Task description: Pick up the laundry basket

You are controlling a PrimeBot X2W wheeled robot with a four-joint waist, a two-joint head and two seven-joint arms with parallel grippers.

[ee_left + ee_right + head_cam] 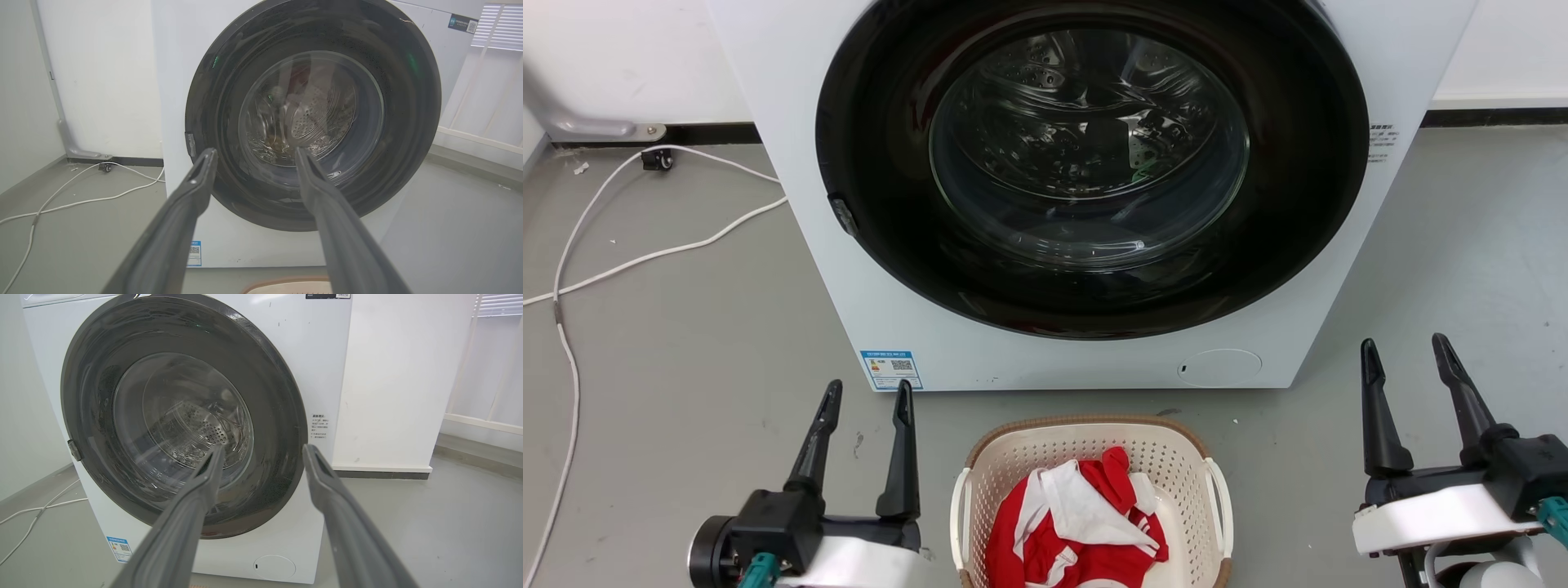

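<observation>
The laundry basket [1176, 457], cream and perforated with a brown rim and white side handles, stands on the floor at the bottom middle of the head view, holding red and white cloth [1078, 523]. Its brown rim [286, 282] peeks in at the bottom of the left wrist view. My left gripper [867, 395] is open to the basket's left, level with its far rim. My right gripper [1405, 346] is open further off to its right. Both are empty, their fingers pointing at the washing machine.
A white washing machine [1339, 269] with a shut dark round door [1086, 163] stands right behind the basket. A white cable [645, 257] trails over the grey floor at the left. A white wall runs behind.
</observation>
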